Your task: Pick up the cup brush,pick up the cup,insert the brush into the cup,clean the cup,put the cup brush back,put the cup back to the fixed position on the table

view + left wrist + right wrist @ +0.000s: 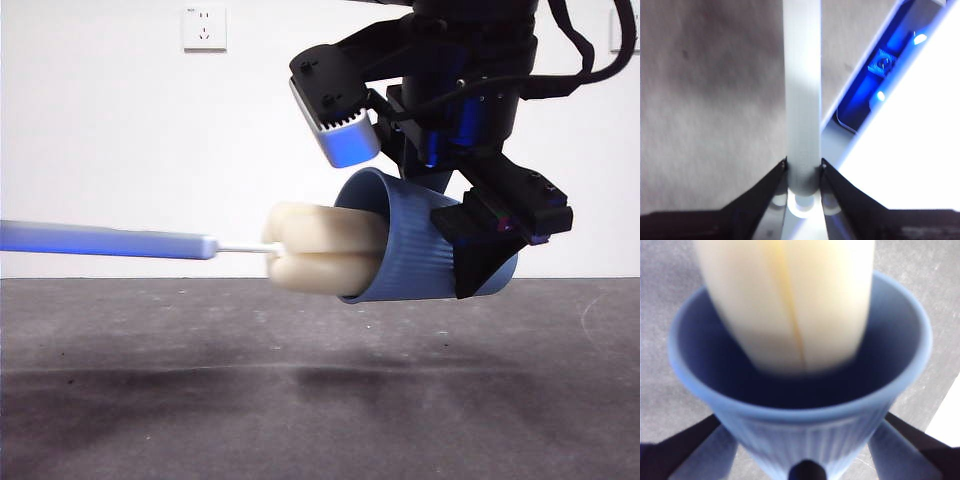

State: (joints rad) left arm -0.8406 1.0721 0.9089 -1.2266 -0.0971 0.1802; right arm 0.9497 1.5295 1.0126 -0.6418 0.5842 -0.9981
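The blue ribbed cup [415, 250] hangs on its side above the table [300, 400], mouth to the left, held by my right gripper [480, 235], which comes from above and is shut on it. The right wrist view shows the cup [805, 430] between its jaws. The cup brush [200, 245] lies level, its cream sponge head [325, 250] partly inside the cup's mouth; the head also fills the right wrist view [790, 300]. My left gripper [803, 172] is shut on the brush's grey handle [802, 100]; it is out of the front view at the left.
A white wall with a socket [204, 27] stands behind the table. The right arm's body with blue lights [885, 65] shows in the left wrist view beside the handle.
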